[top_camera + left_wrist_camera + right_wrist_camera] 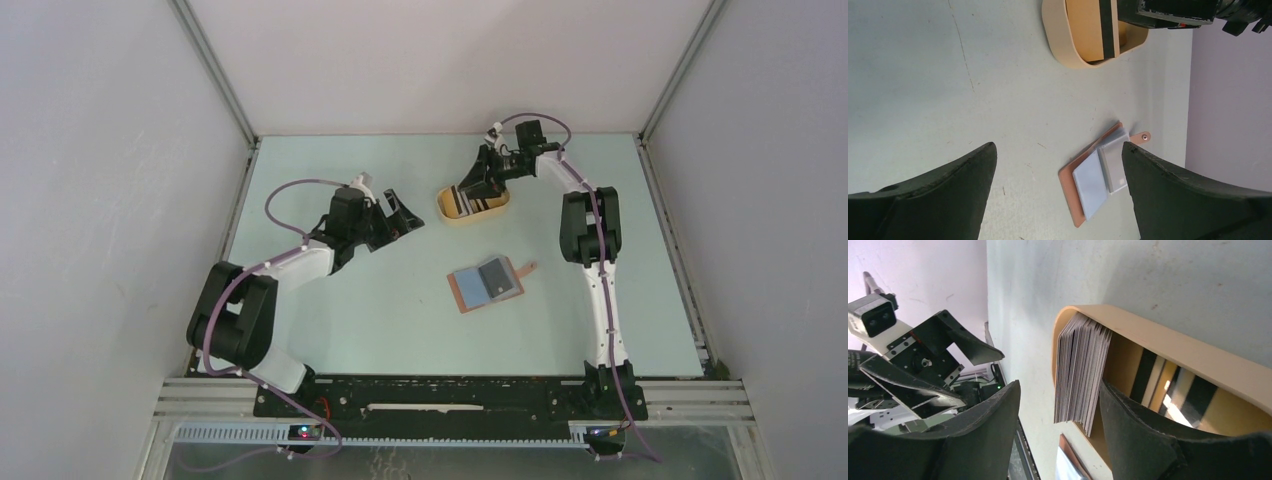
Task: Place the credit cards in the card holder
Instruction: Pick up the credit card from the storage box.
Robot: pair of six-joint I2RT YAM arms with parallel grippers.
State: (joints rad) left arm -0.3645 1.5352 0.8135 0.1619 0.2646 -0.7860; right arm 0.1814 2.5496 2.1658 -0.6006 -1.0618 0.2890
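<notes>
Right arm is stretched far out, right gripper [1058, 390] dipped into the yellow tray [1173, 347] at 12 o'clock from the card holder [461, 303]. Its fingers stand apart around a stack of credit cards [1080, 375] set on edge, not clamped, with striped cards [1148, 375] lying flat behind. Left arm is bent, left gripper [1059, 146] spread wide above the table [923, 75] at 10 o'clock from the holder, which lies open mid-table carrying a blue-grey card [1091, 182] and a dark card [495, 277].

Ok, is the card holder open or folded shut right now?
Open: the card holder lies spread flat on the table, snap tab loose, inner pockets facing up.
</notes>
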